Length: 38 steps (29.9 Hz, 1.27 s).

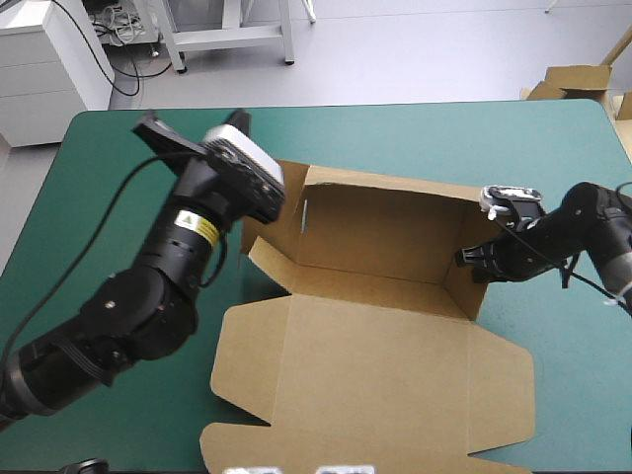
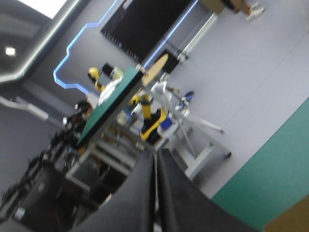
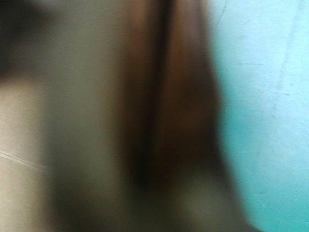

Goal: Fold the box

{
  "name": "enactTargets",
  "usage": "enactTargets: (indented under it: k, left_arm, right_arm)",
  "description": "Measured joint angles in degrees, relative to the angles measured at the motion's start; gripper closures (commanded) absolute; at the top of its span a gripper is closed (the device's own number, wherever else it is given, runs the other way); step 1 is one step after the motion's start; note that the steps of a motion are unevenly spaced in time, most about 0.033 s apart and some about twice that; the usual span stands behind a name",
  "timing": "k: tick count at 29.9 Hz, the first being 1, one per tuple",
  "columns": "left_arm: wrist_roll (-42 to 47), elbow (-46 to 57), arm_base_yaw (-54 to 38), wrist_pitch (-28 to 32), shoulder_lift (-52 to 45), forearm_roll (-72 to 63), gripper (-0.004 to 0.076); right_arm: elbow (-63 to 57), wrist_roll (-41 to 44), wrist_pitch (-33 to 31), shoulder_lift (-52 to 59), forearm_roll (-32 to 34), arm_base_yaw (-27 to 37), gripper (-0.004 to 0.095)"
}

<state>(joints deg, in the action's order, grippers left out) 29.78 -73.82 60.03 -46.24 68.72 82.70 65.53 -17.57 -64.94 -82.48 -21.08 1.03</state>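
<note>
The left tool [image 2: 155,153] has its black fingers pressed together into one pointed arch, only a hairline seam between them. It is raised off the surface and points level out over the far edge. A strip of the teal-green cover [image 2: 270,164] lies beside it, with a corner of brown board beyond that. From above, this arm reaches in over the surface's left half and ends at the raised left wall of the box [image 1: 395,375].

The right tool [image 1: 476,263] sits low against the box's raised right wall, pinching it with a finger on each side. Its own camera is filled with blurred brown board close up and teal-green cover to one side, as this tool is pinching the wall.

The box lies at the middle of the surface [image 1: 425,138]. Its far part stands up with both side walls lifted, and its wide near panel lies flat with flaps spread toward the near edge. More brown board [image 1: 576,79] shows beyond the far right corner.
</note>
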Motion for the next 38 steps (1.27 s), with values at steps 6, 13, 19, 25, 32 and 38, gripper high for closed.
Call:
enactTargets:
  k: [6, 13, 19, 25, 32, 38]
  left_arm:
    - [-0.8, 0.0, -18.6, -0.5, -3.2, -14.0, 0.0724]
    - [-13.7, 0.0, -41.0, 1.6, -4.0, -40.6, 0.0724]
    - [-26.8, 0.0, -55.2, 1.8, -4.0, -60.8, 0.0724]
    - [-35.6, 0.0, -63.6, -0.3, -2.5, -75.1, 0.0724]
    - [-41.9, 0.0, -69.1, -4.6, 2.9, -88.0, 0.0724]
    - [-44.8, 0.0, -75.2, -6.6, 7.3, -100.9, 0.0724]
  right_arm:
    - [6.0, 3.8, -3.1, -5.9, 2.9, -3.9, 0.0922]
    - [16.1, 4.7, -5.4, -14.4, 3.2, -3.9, 0.0921]
    - [22.7, 3.3, 0.1, -22.1, 1.8, -4.4, 0.0818]
    - [26.6, 3.6, -2.3, -24.3, 2.8, -4.8, 0.0484]
    - [34.4, 5.1, -2.6, -22.7, 3.9, -4.9, 0.0455]
    - [37.8, 6.2, -3.2, -16.0, 5.8, -4.9, 0.0455]
